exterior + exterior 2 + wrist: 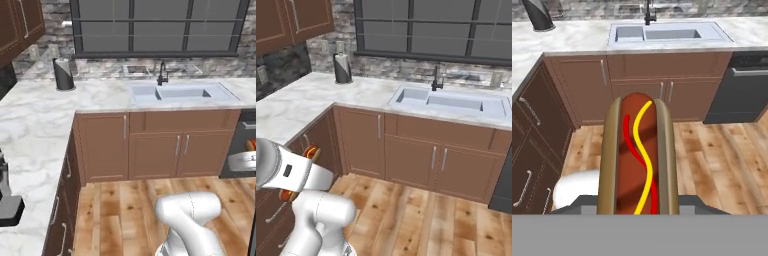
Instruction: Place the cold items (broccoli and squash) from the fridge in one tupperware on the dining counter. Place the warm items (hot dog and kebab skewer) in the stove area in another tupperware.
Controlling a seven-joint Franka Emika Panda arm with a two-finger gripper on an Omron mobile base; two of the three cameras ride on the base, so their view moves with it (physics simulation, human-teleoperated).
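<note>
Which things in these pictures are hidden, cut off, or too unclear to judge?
- Tool fingertips, hand view: hidden behind the hot dog, so contact cannot be judged.
- Hot dog's near end, hand view: cut off at the bottom.
- Orange patches, right base view: mostly hidden by the arm; identity unclear.
- Dark object, left base view: cut off by the left edge.
- Dishwasher, hand view: cut off at the right edge.
</note>
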